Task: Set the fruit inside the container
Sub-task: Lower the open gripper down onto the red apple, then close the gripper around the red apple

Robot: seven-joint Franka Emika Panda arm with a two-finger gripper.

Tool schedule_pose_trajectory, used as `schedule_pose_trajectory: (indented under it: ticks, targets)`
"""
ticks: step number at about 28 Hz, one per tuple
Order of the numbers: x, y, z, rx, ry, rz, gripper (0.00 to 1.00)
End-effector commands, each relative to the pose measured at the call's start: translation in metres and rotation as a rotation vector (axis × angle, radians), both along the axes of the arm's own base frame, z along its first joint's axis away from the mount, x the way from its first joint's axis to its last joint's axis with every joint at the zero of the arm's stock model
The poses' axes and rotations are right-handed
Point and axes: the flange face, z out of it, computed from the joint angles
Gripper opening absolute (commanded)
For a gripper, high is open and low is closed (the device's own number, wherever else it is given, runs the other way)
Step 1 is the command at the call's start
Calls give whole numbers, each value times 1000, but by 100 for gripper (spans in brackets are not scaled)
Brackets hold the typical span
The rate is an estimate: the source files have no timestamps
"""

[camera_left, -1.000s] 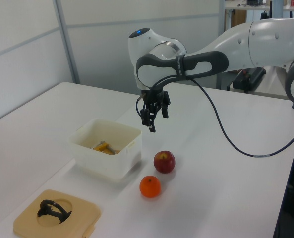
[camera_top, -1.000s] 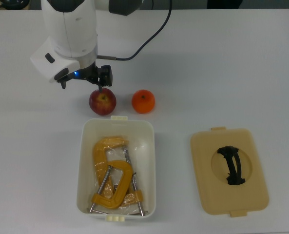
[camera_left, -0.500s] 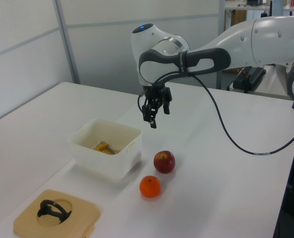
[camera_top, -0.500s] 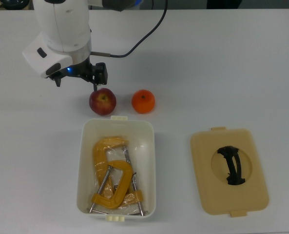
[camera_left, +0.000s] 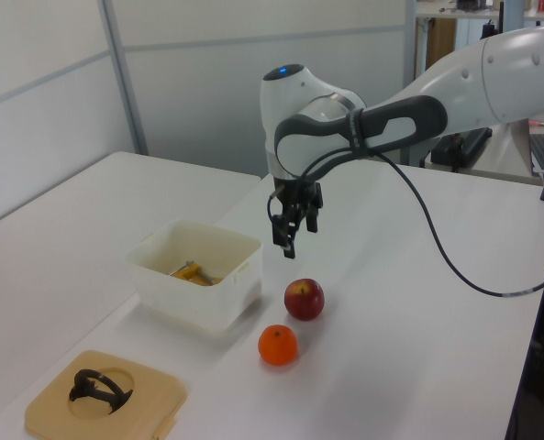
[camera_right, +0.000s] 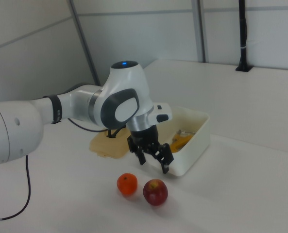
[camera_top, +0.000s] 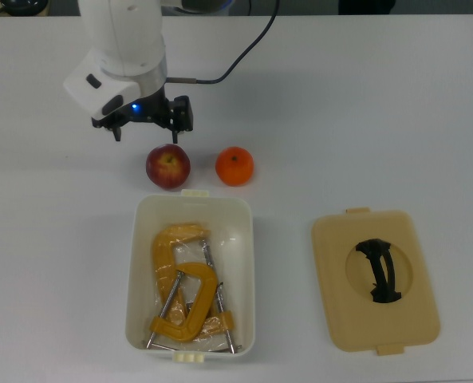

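A red apple (camera_top: 167,166) (camera_left: 304,299) (camera_right: 155,191) and an orange citrus (camera_top: 234,166) (camera_left: 278,345) (camera_right: 127,184) lie side by side on the white table, just outside one short end of the white container (camera_top: 249,263) (camera_left: 207,295) (camera_right: 196,143). My gripper (camera_top: 146,134) (camera_left: 288,242) (camera_right: 153,163) hangs in the air above the apple, on the side away from the container. It is open with its fingers spread wide, nothing between them, and it touches neither fruit.
Yellow-orange C-clamps (camera_top: 184,291) lie inside the container. A flat beige lid (camera_top: 376,279) (camera_left: 106,396) with a black handle rests on the table beside the tub. The arm's black cable (camera_top: 244,56) hangs in a loop below the arm.
The gripper has shifted to the top view's right and turned at the wrist, and in the left view it sits lower, nearer the apple. Both fruits, tub and lid have not moved.
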Motion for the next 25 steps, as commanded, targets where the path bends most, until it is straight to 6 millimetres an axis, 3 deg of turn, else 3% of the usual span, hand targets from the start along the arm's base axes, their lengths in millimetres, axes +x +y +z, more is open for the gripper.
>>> schedule_pose_trajectory:
  ticks: [1,11,25]
  targets:
    - [-23,10,-20,15,23,46,100]
    - [-27,21,-56,-16,61,91,100]
    - [-8,24,-101,-51,32,136,100]
